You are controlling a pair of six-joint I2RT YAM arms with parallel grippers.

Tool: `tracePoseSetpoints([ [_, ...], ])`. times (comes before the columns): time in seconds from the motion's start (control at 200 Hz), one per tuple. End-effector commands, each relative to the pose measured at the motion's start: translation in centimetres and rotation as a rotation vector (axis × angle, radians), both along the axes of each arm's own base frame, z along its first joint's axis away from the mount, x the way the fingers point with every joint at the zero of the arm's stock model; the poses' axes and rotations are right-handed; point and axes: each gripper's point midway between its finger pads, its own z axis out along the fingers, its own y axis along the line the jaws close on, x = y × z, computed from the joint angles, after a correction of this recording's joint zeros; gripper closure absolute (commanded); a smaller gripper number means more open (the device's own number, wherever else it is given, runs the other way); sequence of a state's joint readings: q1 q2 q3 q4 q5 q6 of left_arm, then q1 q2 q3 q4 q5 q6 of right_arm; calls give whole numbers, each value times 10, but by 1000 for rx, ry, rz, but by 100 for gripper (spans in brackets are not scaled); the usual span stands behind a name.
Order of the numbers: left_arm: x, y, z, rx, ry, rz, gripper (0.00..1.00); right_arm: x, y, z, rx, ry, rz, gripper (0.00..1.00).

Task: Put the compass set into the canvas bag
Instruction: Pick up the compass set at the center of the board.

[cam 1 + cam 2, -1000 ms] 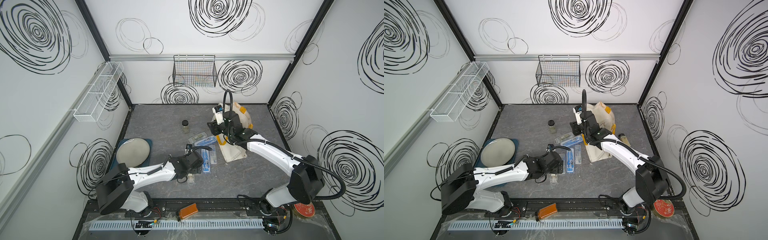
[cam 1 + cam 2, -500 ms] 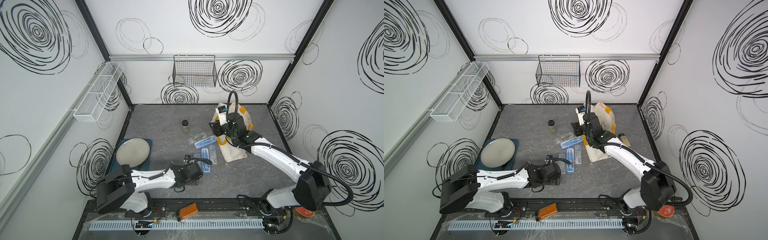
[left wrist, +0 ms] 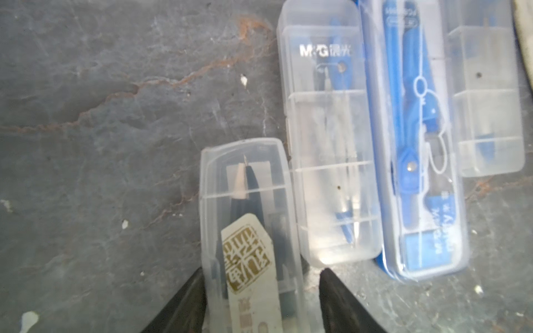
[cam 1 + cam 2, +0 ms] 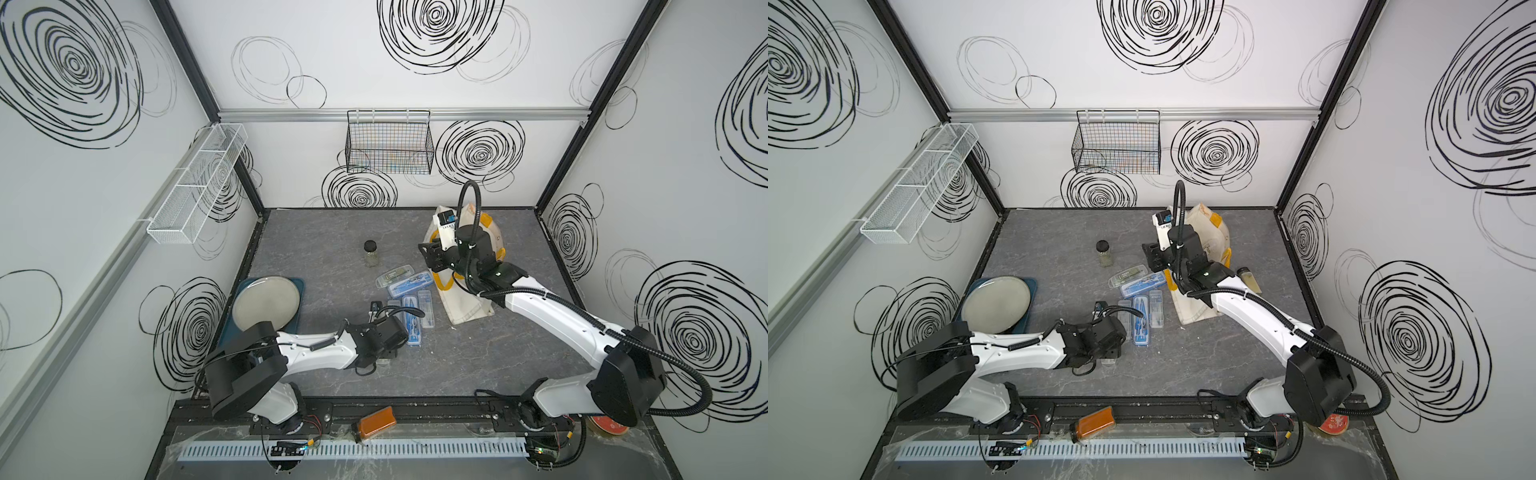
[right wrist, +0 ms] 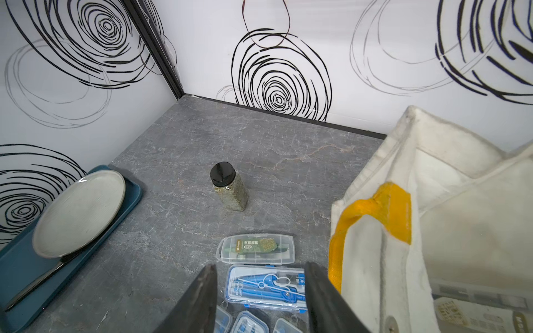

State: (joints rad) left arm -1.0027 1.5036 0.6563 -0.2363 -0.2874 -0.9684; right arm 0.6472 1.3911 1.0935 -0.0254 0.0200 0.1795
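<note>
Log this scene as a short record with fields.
left gripper: open, fingers either side of the gold-label case
right gripper: open, empty, beside the bag's yellow handle
gold-label case: flat on the table, beside a clear case
bag: on the table near the right gripper
jar: upright, black lid on

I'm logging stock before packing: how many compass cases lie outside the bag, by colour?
Blue cases: 2
Clear cases: 4
Total: 6
</note>
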Motion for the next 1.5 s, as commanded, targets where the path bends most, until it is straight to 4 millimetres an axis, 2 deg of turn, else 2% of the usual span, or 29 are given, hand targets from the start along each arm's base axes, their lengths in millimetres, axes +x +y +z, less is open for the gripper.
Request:
tracePoseSetpoints([
  [0.0, -39, 35, -43, 171, 200, -29, 36, -3, -4, 11, 28, -26, -11, 49],
  [0.315, -42, 40, -24, 209, 164, -56, 27, -6, -6, 14, 43, -44, -9, 48],
  [0.59, -43, 44, -29, 255, 179, -62, 28, -6, -4, 18, 62, -59, -2, 48],
  [0.781, -41, 38, -37, 249, 198, -75, 35, -8, -1, 23, 77, -65, 15, 48],
  [0.901, -41, 41, -40, 254, 207, -61, 50, -8, -1, 28, 83, -75, 16, 48],
  [1.066, -36, 45, -36, 234, 169, -22, 52, -8, 1, 32, 90, -81, 24, 47],
  [1.256, -12, 48, -7, 171, 11, 40, 55, -8, 10, 36, 94, -72, 69, 47],
  [1.366, 9, 47, 22, 72, -129, 82, 55, -8, 18, 33, 93, -59, 100, 46],
  [1.496, 39, 39, 66, -109, -304, 108, 53, -7, 29, 30, 110, -39, 140, 46],
])
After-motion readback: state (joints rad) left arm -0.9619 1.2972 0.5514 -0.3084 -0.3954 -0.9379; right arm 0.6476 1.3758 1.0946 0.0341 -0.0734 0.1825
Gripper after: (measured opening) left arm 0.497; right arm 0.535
